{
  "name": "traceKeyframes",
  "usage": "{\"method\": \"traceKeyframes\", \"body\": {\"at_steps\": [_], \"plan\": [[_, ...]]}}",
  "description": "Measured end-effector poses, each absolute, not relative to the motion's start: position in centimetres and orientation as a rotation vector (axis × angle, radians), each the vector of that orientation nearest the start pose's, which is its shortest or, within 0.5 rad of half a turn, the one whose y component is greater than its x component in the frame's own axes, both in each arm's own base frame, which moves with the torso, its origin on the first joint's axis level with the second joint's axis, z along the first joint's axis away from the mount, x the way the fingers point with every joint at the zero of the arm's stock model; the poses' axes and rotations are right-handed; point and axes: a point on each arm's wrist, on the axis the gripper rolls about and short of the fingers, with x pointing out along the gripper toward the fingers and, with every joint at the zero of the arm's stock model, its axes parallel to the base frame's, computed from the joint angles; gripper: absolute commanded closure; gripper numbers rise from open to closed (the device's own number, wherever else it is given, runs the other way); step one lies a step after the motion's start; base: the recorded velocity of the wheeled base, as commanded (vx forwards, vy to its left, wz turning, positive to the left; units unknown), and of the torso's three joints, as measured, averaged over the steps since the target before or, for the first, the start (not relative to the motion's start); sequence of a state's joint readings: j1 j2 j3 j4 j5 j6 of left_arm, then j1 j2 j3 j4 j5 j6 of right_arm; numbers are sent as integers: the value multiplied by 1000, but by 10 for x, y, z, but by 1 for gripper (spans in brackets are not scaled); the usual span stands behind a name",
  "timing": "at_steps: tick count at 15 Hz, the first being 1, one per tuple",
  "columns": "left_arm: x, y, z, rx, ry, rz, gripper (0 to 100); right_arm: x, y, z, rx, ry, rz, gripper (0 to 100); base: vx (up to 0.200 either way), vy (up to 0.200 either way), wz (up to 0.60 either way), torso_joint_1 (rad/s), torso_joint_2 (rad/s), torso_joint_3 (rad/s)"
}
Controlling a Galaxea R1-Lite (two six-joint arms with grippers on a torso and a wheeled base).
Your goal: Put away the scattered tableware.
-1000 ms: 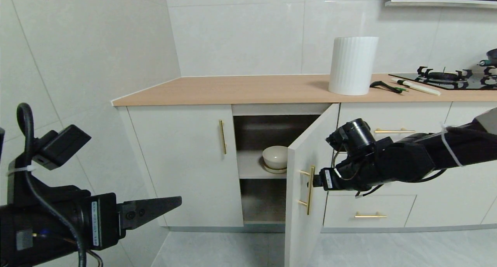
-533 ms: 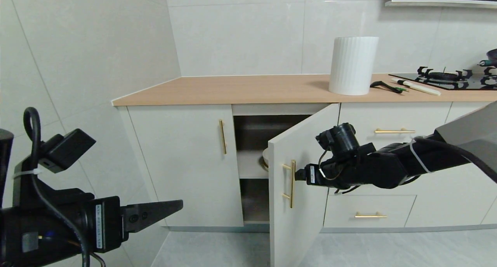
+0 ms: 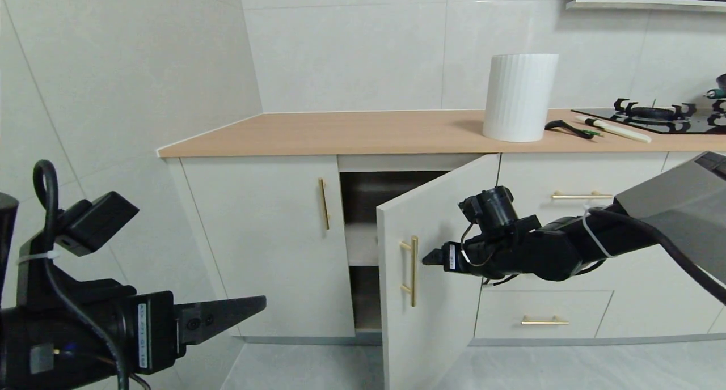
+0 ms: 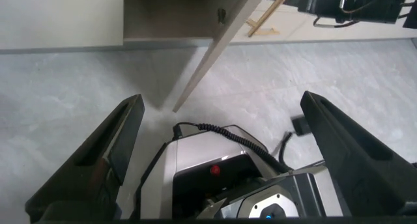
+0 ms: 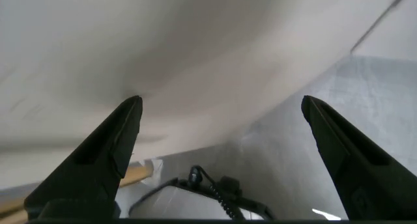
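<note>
Right hand (image 3: 430,258) spread and empty, just beside the gold handle (image 3: 412,271) of the cabinet door (image 3: 439,214) — left hand (image 3: 252,305) likewise spread, its label (image 3: 142,336) print unreadably small

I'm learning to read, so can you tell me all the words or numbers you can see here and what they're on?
First sticker, on the left gripper: print too small to read.
Second sticker, on the right gripper: print too small to read.
Cupboard door, white jar, counter: no words or numbers.
</note>
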State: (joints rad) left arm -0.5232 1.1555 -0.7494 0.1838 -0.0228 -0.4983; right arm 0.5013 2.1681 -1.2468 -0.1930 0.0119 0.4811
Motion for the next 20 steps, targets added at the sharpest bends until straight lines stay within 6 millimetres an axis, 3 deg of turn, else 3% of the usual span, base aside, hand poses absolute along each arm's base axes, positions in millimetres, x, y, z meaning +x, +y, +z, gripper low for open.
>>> {"method": "traceKeyframes", "body": {"at_steps": [2, 9, 15, 20], "plan": [[134, -78, 217, -323, 698, -371, 0, 363, 201, 85, 302, 789, 307, 0, 200, 0, 0, 5, 2, -5], [135, -78, 215, -319, 705, -367, 0, 371, 214, 86, 457, 789, 274, 0, 0, 0, 0, 0, 0, 0], [135, -78, 215, -318, 705, -364, 0, 392, 223, 91, 618, 732, 186, 0, 0, 0, 0, 0, 0, 0], [135, -78, 215, -317, 706, -365, 0, 411, 227, 83, 667, 679, 96, 0, 0, 0, 0, 0, 0, 0]]}}
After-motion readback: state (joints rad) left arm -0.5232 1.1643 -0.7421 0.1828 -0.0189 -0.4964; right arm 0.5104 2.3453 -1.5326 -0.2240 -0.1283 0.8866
